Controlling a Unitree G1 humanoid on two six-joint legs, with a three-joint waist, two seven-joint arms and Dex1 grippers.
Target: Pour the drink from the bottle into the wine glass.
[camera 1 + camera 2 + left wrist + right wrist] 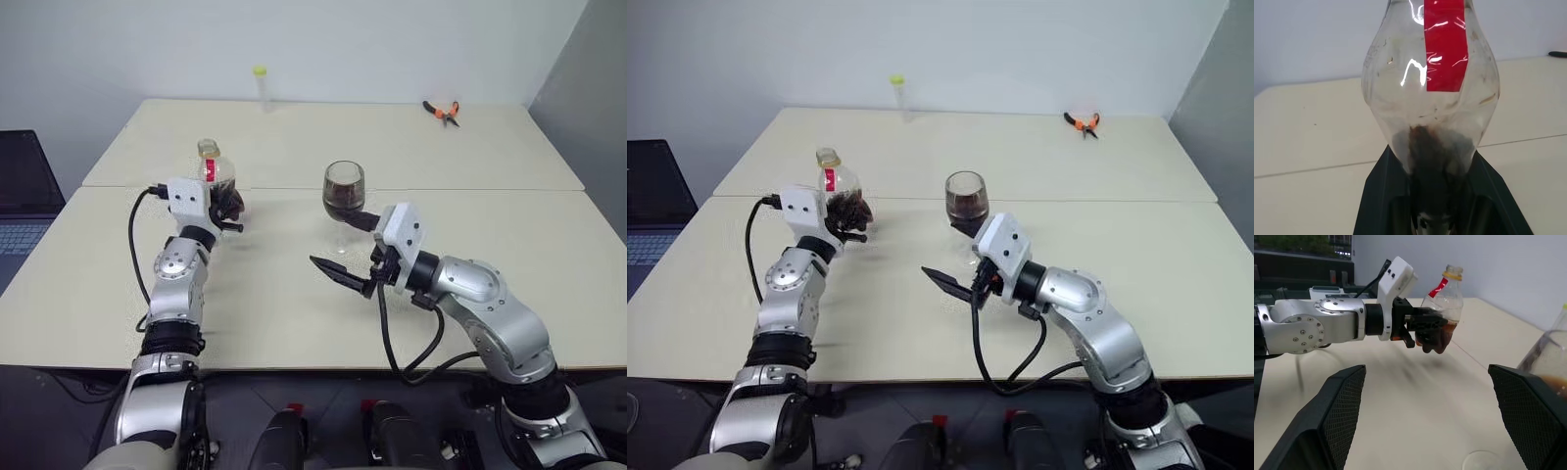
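I see the bottle (217,174) upright above the table's (294,323) left half, nearly empty, clamped low in my left gripper (227,208). The wine glass (344,192) stands mid-table holding drink (344,201); my right gripper (345,257) gapes wide beside it, not touching.

Left arm reaches forward, its claw (227,206) clamped shut on the bottle (217,174) and pointing roughly level. Right arm bends inward across the front, its claw (345,253) level, fingers spread wide, gripping nothing.
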